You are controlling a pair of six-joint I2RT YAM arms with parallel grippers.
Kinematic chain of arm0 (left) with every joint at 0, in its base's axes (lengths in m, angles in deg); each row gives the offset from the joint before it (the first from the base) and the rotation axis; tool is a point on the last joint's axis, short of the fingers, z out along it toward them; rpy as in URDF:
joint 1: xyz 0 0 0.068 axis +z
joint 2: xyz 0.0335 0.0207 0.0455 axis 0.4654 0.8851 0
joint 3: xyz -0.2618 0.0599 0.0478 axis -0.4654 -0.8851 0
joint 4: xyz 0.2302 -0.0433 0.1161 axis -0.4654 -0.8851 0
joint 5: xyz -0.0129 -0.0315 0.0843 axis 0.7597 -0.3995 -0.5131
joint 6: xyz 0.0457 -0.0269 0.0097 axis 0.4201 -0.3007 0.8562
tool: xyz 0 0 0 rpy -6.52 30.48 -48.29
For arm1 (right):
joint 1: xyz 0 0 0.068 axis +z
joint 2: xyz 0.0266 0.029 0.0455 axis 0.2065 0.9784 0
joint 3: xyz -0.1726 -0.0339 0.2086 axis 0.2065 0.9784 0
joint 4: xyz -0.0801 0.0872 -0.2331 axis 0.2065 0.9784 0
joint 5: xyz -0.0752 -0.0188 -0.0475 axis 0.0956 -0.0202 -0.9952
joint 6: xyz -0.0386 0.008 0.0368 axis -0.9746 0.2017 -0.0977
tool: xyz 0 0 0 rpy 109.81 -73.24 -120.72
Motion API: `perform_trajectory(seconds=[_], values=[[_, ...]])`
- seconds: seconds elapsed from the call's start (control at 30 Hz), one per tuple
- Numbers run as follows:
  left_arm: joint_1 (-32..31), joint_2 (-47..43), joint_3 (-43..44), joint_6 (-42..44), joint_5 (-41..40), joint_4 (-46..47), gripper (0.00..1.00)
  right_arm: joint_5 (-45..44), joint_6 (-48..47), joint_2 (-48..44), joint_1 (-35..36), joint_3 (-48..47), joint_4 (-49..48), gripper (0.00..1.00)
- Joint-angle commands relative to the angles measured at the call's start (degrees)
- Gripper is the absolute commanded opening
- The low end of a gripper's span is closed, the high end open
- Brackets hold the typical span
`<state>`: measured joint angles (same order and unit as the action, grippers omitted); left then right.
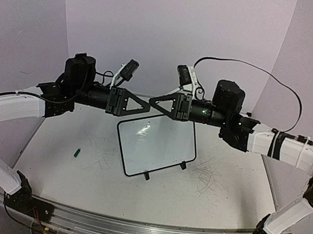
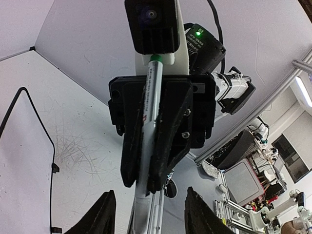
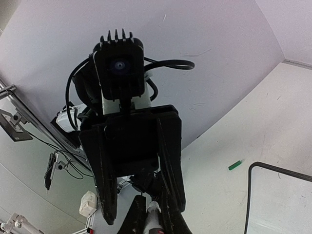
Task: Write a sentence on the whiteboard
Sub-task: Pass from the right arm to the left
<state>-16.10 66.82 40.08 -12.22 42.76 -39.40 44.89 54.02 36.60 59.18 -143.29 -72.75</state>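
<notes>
One whiteboard [image 1: 154, 149] sits mid desk [image 1: 222, 191], one green cap [image 1: 77, 153] toward its left edge. The right gripper [image 3: 153, 218] clamps the one marker [image 2: 151, 107]; the left gripper [image 2: 149, 213] stands parted around its end.

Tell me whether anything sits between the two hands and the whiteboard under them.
Nothing visible does. The whiteboard lies bare below the left hand and the right hand, which grips a marker. A small green piece lies well aside.

The left arm [image 1: 4, 109] and right arm [image 1: 284, 147] are raised with forearms level, pointing inward, so the left hand [image 1: 147, 107] and right hand [image 1: 153, 100] meet tip to tip. The right hand clamps a marker [image 2: 152, 92]; the left hand's fingers [image 2: 100, 217] stand apart on either side of it
</notes>
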Motion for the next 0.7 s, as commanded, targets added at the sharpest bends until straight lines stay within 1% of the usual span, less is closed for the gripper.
perform_trajectory(seconds=[0.0, 0.1, 0.23, 0.27, 0.33, 0.37, 0.4, 0.47, 0.5, 0.57, 0.67], values=[[-0.21, 1.25, 1.74, 0.31, 2.4, 2.5, 0.35, 1.11, 1.25, 0.67, 0.55, -1.61, -4.4, 0.0], [-0.19, 1.24, 1.79, 0.41, 1.54, 2.55, 0.21, 1.44, 1.36, 1.14, 0.66, -1.65, -4.4, 0.0], [-0.2, 0.54, 1.44, 0.88, -0.23, 2.49, 0.05, 1.55, 1.37, 1.08, 0.67, -1.2, -4.35, 0.0], [-0.2, 0.45, 1.35, 0.96, -0.58, 2.48, 0.02, 1.4, 1.54, 1.06, 0.65, -1.08, -4.32, 0.0], [-0.2, 0.37, 1.12, 1.15, -1.06, 2.23, 0.0, 1.01, 1.96, 1.13, 0.7, -1.26, -3.68, 0.04], [-0.18, 0.43, 1.03, 1.3, -1.14, 1.94, 0.0, 0.64, 1.92, 1.21, 0.63, -1.68, -2.31, 0.1], [-0.13, 0.5, 1.11, 1.58, -1.03, 1.47, 0.0, 0.35, 1.72, 1.26, 0.61, -2.17, -0.76, 0.19], [-0.12, 0.64, 1.3, 2.44, -0.88, -0.01, 0.0, 0.94, 0.84, 1.12, 0.23, -3.2, 2.19, 0.41], [-0.13, 0.63, 1.43, 3.01, -0.64, -0.73, 0.0, 1.73, 0.35, 1.01, -0.02, -3.64, 3.76, 0.47], [-0.12, 0.69, 1.77, 4.24, 0.27, -2.27, 0.0, 3.94, -0.25, 0.59, -1.05, -4.16, 6.29, 0.53], [-0.11, 0.84, 2.23, 5.87, 1.69, -3.98, 0.0, 9.57, -0.37, -0.16, -3.1, -3.8, 7.01, 0.57]])
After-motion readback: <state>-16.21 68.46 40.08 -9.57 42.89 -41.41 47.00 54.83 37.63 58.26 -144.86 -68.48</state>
